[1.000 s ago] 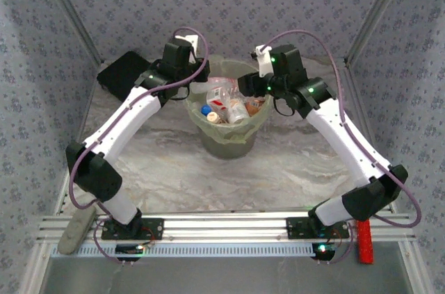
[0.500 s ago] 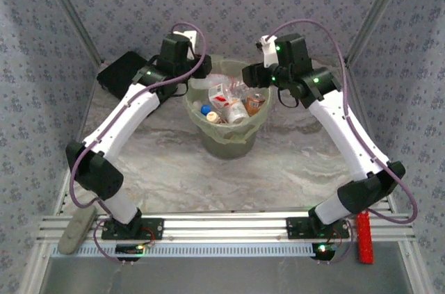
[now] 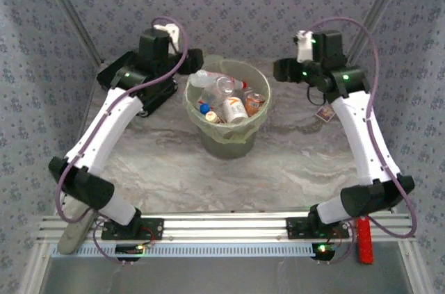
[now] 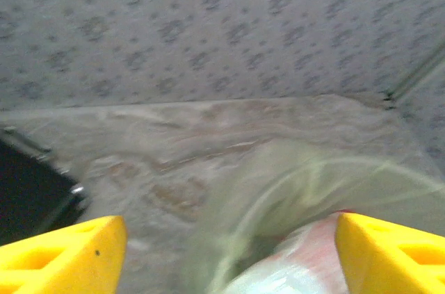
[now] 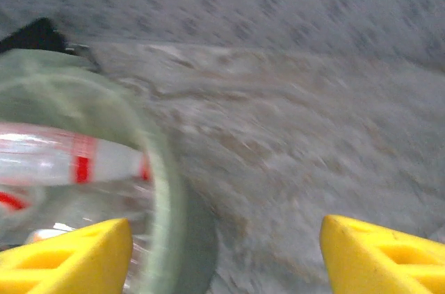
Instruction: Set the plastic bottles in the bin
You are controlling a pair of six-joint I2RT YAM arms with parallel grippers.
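Note:
The pale green bin [image 3: 194,115] stands mid-table, and several plastic bottles [image 3: 234,108] are piled inside it. A clear bottle [image 3: 208,80] lies on top at its back left. My left gripper [image 3: 189,58] hovers open just left of the rim. In the left wrist view its yellow fingertips [image 4: 69,252] are spread wide, with the bin rim [image 4: 278,190] and a red-and-white bottle [image 4: 306,266] below. My right gripper [image 3: 281,70] is open to the right of the bin. The right wrist view shows the gripper [image 5: 222,259] empty, beside the rim [image 5: 163,190] and a clear bottle with a red label [image 5: 69,158].
A flat black case [image 3: 115,71] lies back left, under the left arm. A small labelled item [image 3: 324,113] sits on the table beside the right forearm. A red tool [image 3: 363,238] and a grey-green object [image 3: 75,230] lie at the near rail. Patterned walls close in behind and on both sides.
Both arms have drawn back outward from over the bin and both grippers have opened. A clear bottle now rests on the pile at the bin's back left.

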